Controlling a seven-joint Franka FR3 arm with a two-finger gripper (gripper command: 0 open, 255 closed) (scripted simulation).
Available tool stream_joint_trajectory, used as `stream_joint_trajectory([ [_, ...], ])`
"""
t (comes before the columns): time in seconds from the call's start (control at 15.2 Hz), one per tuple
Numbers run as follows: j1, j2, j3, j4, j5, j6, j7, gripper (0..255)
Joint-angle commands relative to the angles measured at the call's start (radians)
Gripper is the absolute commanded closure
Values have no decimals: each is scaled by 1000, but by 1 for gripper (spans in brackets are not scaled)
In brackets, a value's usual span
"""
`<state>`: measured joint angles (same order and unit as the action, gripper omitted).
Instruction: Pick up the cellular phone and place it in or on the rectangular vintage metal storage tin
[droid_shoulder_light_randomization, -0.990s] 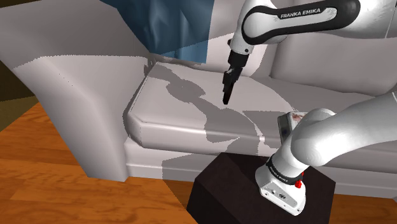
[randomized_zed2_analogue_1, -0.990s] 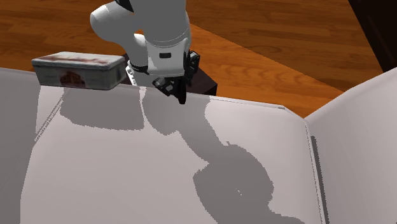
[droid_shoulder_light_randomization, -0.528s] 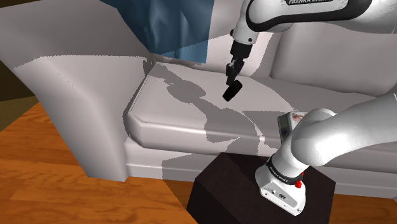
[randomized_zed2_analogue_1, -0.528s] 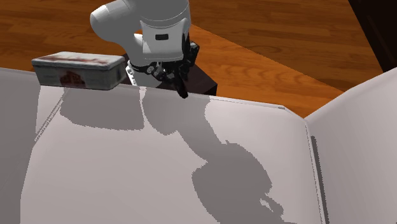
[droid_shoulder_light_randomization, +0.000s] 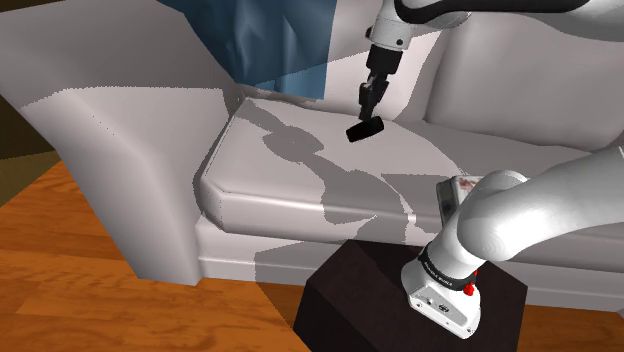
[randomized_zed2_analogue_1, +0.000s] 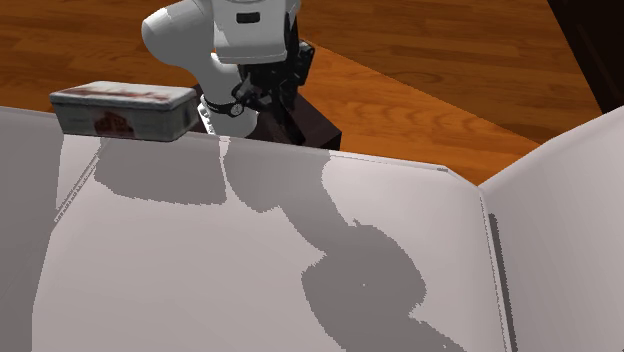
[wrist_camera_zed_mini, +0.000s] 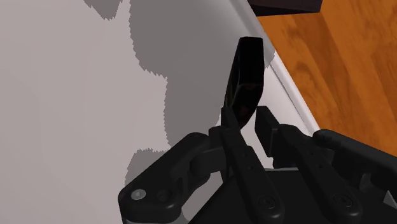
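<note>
Risen since a second ago, all-black two-finger gripper (droid_shoulder_light_randomization: 369, 106) pinches slim black cellular phone (droid_shoulder_light_randomization: 366, 129), clear above pale sofa seat (droid_shoulder_light_randomization: 280, 185). Carry step under way. Next: swing across to rectangular grey rust-stained tin (randomized_zed2_analogue_1: 125, 110) near the dark stand (droid_shoulder_light_randomization: 350, 290), then lower.

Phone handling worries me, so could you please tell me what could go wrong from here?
1. The gripper clasps the phone by one end, so it hangs tilted and could pivot or slip out.
2. The tin sits near the cushion's front edge, close to the arm; folding back towards it could knock it.
</note>
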<state>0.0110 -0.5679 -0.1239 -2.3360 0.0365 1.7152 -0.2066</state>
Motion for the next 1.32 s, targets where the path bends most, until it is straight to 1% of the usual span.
stream_joint_trajectory([
  [0.0,0,-3,1,26,0,-29,2,255],
  [0.13,1,-1,1,51,0,-53,4,255],
  [0.53,-52,-191,-61,-54,-65,-141,-72,255],
  [0.86,-105,-334,-121,-107,-135,-231,-147,255],
  [1.25,-172,-478,-206,-130,-238,-347,-254,255],
])
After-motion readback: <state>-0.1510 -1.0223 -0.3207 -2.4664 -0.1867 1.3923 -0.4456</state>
